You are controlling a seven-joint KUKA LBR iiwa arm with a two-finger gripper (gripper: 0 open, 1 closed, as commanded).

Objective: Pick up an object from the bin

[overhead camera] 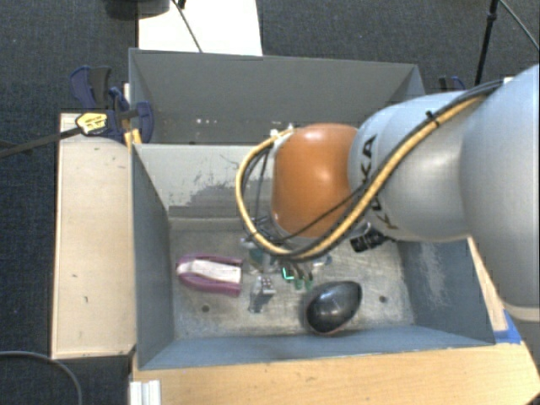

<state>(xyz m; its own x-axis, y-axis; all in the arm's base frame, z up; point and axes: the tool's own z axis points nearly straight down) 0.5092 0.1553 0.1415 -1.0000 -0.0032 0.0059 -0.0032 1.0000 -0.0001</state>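
Note:
My gripper (263, 294) reaches down to the bin floor below the orange cover, in the middle of the bin. A purple and white oblong object (208, 274) lies just left of the gripper, close to it but apart. A dark grey rounded object, shaped like a computer mouse (332, 305), lies to the gripper's right near the bin's front wall. Something small and green (291, 273) shows right under the wrist; I cannot tell what it is.
The arm and its orange cover with looped cables hide the bin's middle and right rear. Sloped grey walls close in on all sides, with bare floor at the front left.

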